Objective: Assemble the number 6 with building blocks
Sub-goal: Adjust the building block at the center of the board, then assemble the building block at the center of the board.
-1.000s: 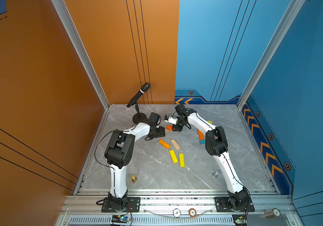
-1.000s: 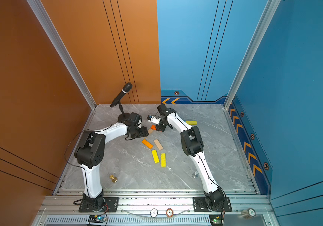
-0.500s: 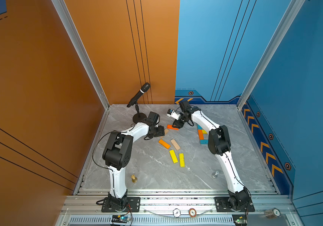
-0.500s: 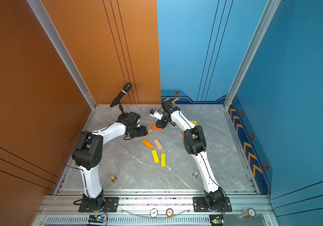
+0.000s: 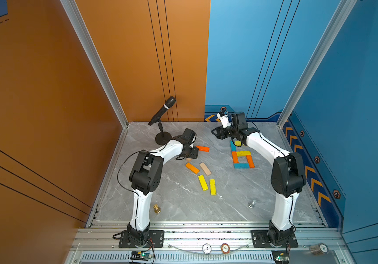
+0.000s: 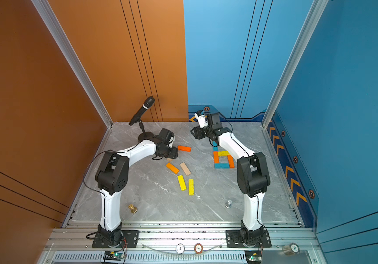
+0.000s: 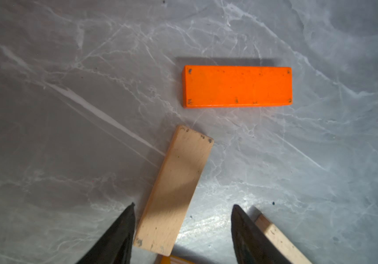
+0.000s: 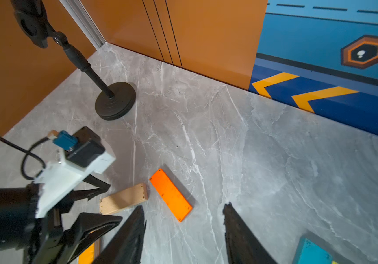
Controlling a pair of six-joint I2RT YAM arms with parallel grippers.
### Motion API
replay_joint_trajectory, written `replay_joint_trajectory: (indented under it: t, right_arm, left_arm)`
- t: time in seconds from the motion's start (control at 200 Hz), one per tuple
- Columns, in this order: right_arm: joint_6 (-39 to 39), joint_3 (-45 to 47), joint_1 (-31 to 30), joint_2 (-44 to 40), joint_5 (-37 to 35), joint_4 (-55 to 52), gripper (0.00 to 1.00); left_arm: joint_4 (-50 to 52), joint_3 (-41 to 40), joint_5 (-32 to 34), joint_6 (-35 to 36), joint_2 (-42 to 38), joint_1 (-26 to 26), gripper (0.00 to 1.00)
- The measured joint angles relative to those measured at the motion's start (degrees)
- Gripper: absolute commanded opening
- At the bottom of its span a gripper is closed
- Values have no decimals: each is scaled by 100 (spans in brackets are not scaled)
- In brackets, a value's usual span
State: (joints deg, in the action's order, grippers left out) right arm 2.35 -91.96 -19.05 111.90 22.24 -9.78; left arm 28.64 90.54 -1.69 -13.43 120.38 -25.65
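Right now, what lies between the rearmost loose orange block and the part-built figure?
Nothing: bare table separates orange block from figure, in both top views.

L arm (image 5: pixel 141 205), R arm (image 5: pixel 282 212): white links, blk joints, blk cables; L claw (image 7: pixel 183 205), R claw (image 8: pixel 184 205) blk, tapered.

grey marble tabletop (image 5: pixel 179 205) holds building blocks (image 5: pixel 203 182), a microphone stand (image 5: pixel 162 138), chess pieces (image 5: pixel 156 208).
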Motion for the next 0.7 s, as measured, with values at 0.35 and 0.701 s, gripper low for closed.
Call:
replay_joint_trajectory:
  t: [0.35, 0.701]
  right_arm:
    - [544, 531, -31, -284, 0, 450, 56]
    - [699, 726, -175, -284, -138, 525, 56]
  left_arm:
    - [446, 216, 269, 402, 319, -2, 44]
    - [459, 205, 254, 114, 339, 136, 34]
